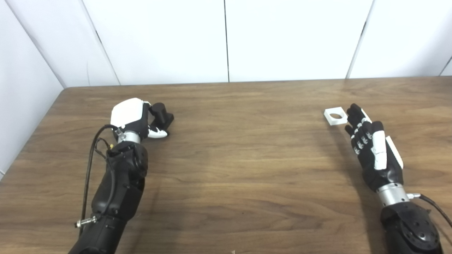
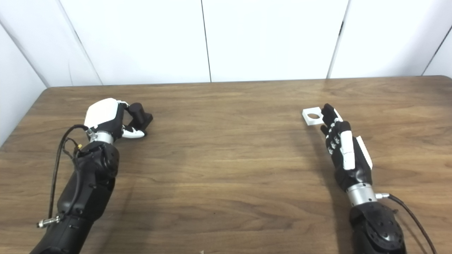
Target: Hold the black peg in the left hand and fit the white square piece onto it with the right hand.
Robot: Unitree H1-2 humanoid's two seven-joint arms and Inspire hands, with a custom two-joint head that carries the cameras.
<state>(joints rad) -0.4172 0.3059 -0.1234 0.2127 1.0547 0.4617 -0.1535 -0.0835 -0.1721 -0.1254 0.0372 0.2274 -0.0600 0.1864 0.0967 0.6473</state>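
The black peg (image 1: 163, 115), a short cylinder on a square base, sits at the table's left with its base on the wood. My left hand (image 1: 131, 118) is curled around it from the left side, its thumb under the base's front edge; the fingers behind it are hidden. The white square piece (image 1: 335, 115), flat with a round hole, lies at the right. My right hand (image 1: 370, 146) is open with fingers stretched out, fingertips (image 1: 353, 112) well above the table, in view at the piece's right edge.
The wooden table (image 1: 240, 158) ends at a white panelled wall behind and at its left edge (image 1: 31, 137). A cable loops beside my left forearm (image 1: 122, 183).
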